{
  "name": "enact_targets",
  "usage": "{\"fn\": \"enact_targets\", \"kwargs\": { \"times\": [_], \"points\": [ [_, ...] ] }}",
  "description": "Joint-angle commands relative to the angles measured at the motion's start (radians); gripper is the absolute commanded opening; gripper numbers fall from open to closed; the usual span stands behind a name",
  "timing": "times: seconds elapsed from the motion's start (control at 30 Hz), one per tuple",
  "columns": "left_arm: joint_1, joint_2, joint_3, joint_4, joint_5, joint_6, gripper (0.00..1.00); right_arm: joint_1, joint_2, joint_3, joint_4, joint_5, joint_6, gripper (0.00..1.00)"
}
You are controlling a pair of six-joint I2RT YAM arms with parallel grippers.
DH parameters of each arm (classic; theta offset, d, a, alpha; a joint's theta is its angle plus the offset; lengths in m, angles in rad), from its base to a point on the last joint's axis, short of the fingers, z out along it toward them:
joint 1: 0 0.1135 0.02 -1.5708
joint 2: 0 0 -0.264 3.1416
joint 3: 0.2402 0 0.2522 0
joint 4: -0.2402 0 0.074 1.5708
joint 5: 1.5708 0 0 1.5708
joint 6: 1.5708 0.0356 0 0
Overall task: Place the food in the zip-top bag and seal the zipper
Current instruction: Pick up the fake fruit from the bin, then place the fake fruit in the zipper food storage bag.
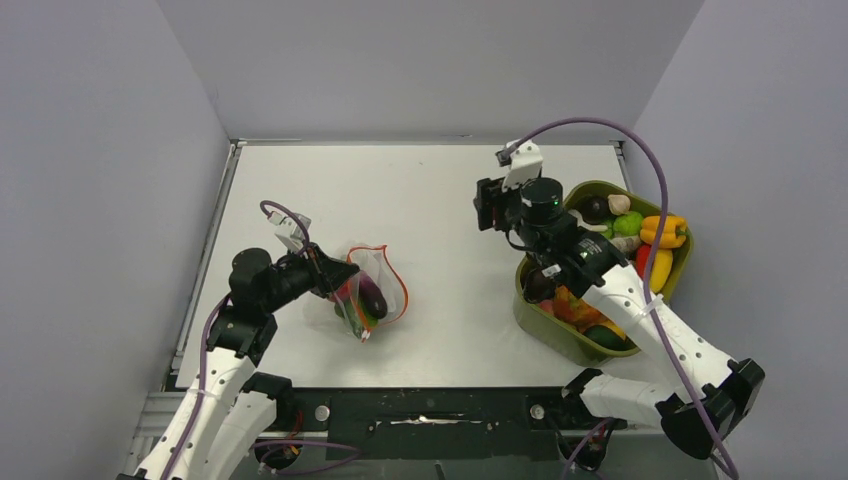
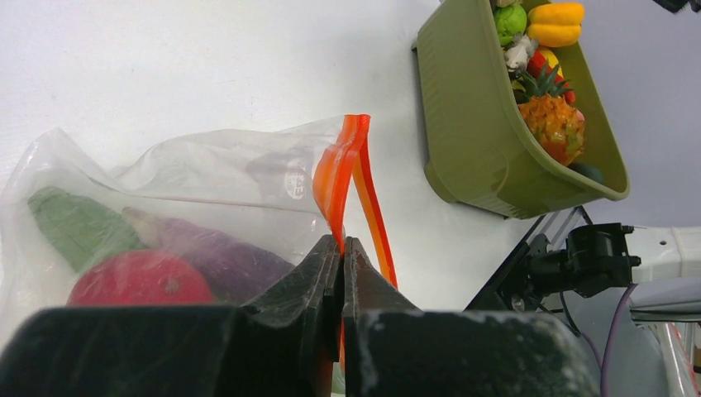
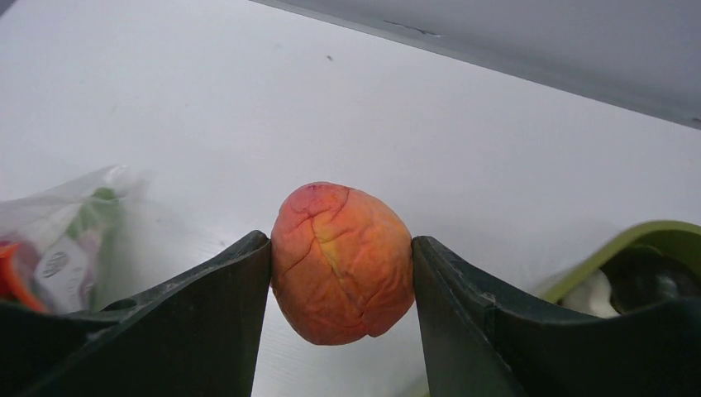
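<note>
The clear zip-top bag (image 1: 368, 295) lies left of the table's middle, its mouth open, with a red piece (image 2: 140, 279), a dark purple piece (image 2: 216, 256) and a green piece (image 2: 78, 227) inside. My left gripper (image 2: 341, 241) is shut on the orange-red zipper strip (image 2: 335, 178) and holds one lip up. My right gripper (image 3: 340, 248) is shut on a wrinkled orange-red toy fruit (image 3: 341, 263) above the table, between the bag and the tub; the fruit itself is hidden in the top view, where this gripper (image 1: 490, 208) shows.
An olive-green tub (image 1: 560, 340) at the right holds several toy foods, among them a yellow pepper (image 1: 664, 231) and a pineapple-like piece (image 2: 552, 122). Grey walls close in the table on three sides.
</note>
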State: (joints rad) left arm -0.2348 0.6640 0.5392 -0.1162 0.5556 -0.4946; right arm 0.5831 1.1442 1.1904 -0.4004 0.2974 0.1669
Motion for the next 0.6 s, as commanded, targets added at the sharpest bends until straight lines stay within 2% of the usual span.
{"fn": "enact_targets", "kwargs": {
  "times": [0.0, 0.37, 0.57],
  "points": [
    [-0.003, 0.001, 0.039, 0.063, -0.023, -0.022, 0.0, 0.139, -0.024, -0.024, 0.171, -0.022, 0.009, 0.46],
    [-0.002, -0.001, 0.036, 0.105, -0.028, -0.096, 0.0, 0.321, 0.0, -0.147, 0.393, -0.24, 0.106, 0.47],
    [-0.003, -0.001, 0.047, 0.12, -0.019, -0.117, 0.0, 0.392, 0.051, -0.175, 0.453, -0.283, 0.14, 0.48]
  ]
}}
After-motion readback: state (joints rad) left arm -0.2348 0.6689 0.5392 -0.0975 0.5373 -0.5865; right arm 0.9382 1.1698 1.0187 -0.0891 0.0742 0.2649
